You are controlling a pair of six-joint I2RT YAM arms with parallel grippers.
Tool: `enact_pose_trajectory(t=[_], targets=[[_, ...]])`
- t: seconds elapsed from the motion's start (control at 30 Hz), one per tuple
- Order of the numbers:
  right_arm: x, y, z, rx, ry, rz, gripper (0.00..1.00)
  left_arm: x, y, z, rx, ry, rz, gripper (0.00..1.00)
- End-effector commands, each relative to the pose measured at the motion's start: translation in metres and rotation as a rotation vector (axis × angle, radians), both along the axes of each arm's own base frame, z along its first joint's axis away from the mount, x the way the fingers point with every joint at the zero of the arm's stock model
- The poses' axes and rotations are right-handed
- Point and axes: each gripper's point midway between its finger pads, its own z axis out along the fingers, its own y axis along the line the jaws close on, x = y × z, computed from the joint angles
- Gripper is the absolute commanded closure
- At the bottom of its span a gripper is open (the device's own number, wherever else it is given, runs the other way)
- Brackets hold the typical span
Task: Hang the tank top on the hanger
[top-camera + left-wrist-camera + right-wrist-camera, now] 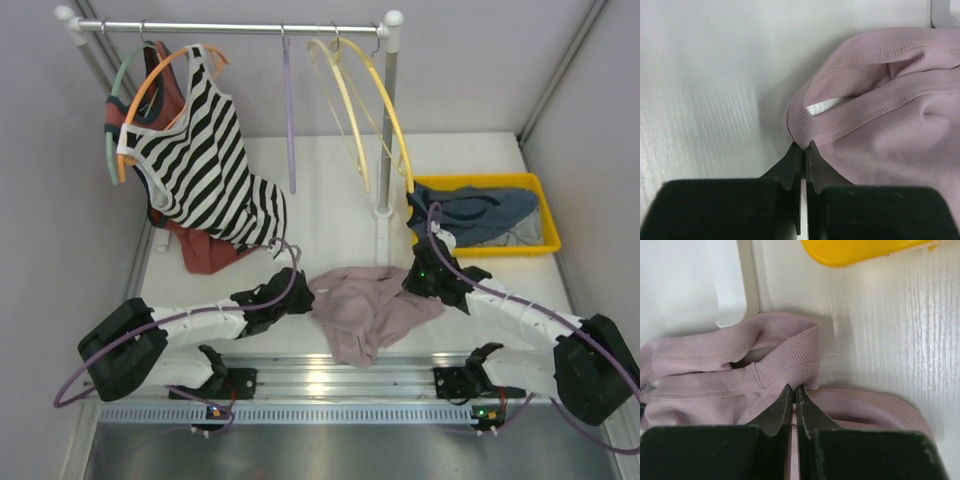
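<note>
The pink tank top (370, 308) was seen lying in a crumpled heap on the table (330, 200), between the two sets of fingers. It had not yet been lifted.

The left fingers (792, 167) were pressed shut, with almost no gap. The hem at one side of the tank top was met right at their tips, and a small bit of cloth looked to be pinched there. The rest of the cloth was spread out past the tips and to one side.

The right fingers (782, 407) were pressed shut too. A ribbed edge of the tank top was bunched up just in front of their tips, and pink cloth could be seen in the thin slit between them, so a hold on the cloth was judged to be made.

The purple hanger (288, 110) was hung on the rail (230, 28), far beyond both sets of fingers, and nothing was on it.

So only the grabbing looked to be done. The tank top had to be raised, opened out and slipped over the hanger, and all of that was left to do.
</note>
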Motion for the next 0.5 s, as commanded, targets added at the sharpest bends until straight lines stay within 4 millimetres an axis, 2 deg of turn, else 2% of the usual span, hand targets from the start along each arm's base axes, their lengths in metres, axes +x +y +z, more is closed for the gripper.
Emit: enact_pose_trajectory(t=[0.0, 0.07, 0.13, 0.17, 0.23, 0.27, 0.33, 0.37, 0.4, 0.47], targets=[[0.015, -0.005, 0.033, 0.003, -0.112, -0.013, 1.00, 0.018, -0.010, 0.040, -0.043, -0.106, -0.012, 1.00], [0.015, -0.010, 0.052, -0.001, -0.151, -0.019, 1.00, 0.016, -0.005, 0.050, -0.019, -0.121, -0.021, 1.00], [0.014, -0.015, 0.072, -0.004, -0.195, -0.022, 1.00, 0.020, -0.003, 0.077, -0.045, -0.176, -0.013, 1.00], [0.014, -0.017, 0.078, -0.006, -0.208, -0.023, 1.00, 0.015, 0.006, 0.076, -0.003, -0.166, -0.020, 1.00], [0.013, -0.021, 0.101, 0.005, -0.259, -0.027, 1.00, 0.015, 0.010, 0.106, -0.028, -0.218, -0.016, 1.00], [0.010, -0.023, 0.105, 0.002, -0.258, -0.027, 1.00, 0.012, 0.016, 0.108, -0.003, -0.215, -0.025, 1.00], [0.006, -0.025, 0.130, 0.031, -0.309, -0.022, 1.00, 0.010, 0.020, 0.140, -0.041, -0.268, -0.024, 1.00], [0.003, -0.027, 0.135, 0.034, -0.312, -0.019, 1.00, 0.007, 0.024, 0.154, -0.054, -0.296, -0.035, 1.00], [0.003, -0.027, 0.151, 0.053, -0.345, -0.020, 1.00, 0.004, 0.027, 0.159, -0.045, -0.299, -0.048, 1.00], [-0.003, -0.030, 0.173, 0.078, -0.396, -0.018, 1.00, 0.000, 0.026, 0.185, -0.069, -0.336, -0.082, 1.00]])
